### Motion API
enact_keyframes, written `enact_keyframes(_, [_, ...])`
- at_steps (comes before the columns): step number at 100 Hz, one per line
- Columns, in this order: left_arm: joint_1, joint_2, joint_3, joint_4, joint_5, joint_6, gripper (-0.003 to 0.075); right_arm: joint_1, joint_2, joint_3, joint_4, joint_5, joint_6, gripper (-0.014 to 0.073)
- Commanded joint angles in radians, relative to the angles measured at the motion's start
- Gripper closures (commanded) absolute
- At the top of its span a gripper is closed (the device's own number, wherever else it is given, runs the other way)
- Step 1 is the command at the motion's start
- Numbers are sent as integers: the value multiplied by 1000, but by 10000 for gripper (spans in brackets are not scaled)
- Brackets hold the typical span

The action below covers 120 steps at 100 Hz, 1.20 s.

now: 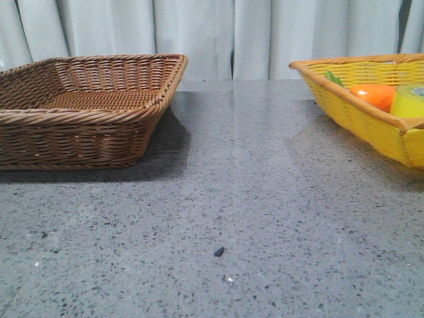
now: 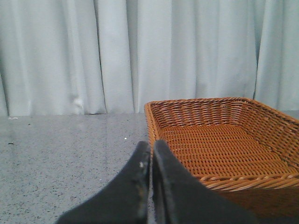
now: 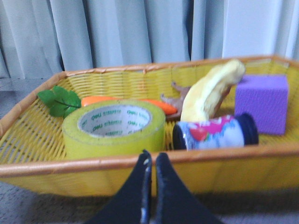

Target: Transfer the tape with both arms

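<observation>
The tape (image 3: 113,129), a yellow roll with a white core and green lettering, lies flat inside the yellow basket (image 3: 28,135); the front view shows it at the far right edge (image 1: 411,101). My right gripper (image 3: 152,156) is shut and empty, just outside the basket's near rim, short of the tape. My left gripper (image 2: 151,148) is shut and empty too, low over the table beside the near corner of the brown wicker basket (image 2: 261,177). Neither arm shows in the front view.
The yellow basket also holds an orange carrot (image 3: 126,101) with green leaves, a banana (image 3: 210,91), a purple block (image 3: 262,102) and a printed can (image 3: 217,132). The brown basket (image 1: 40,129) stands at the left. Grey speckled table (image 1: 232,218) lies between; curtains behind.
</observation>
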Motion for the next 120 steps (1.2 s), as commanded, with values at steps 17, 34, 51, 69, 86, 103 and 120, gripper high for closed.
enact_keyframes(17, [3,-30,1,-17,-86,-10,741,-5,-17,19,-70,-216,-16,668])
enact_keyframes(34, [3,-3,-50,-61,-32,-10,741,-5,-15,-21,-17,-169,39,668])
enact_keyframes(51, [3,78,-142,-62,45,-10,741,-5,43,-154,33,-4,39,656])
enact_keyframes(69, [3,198,-238,-62,73,-10,741,-5,214,-333,33,158,39,657])
enact_keyframes(86, [3,297,-304,-62,73,-10,741,-5,424,-502,33,199,37,655])
enact_keyframes(103, [3,355,-328,-62,76,-10,741,-3,646,-684,33,367,24,616])
enact_keyframes(120, [3,374,-329,-62,77,-10,741,47,830,-825,33,501,21,380])
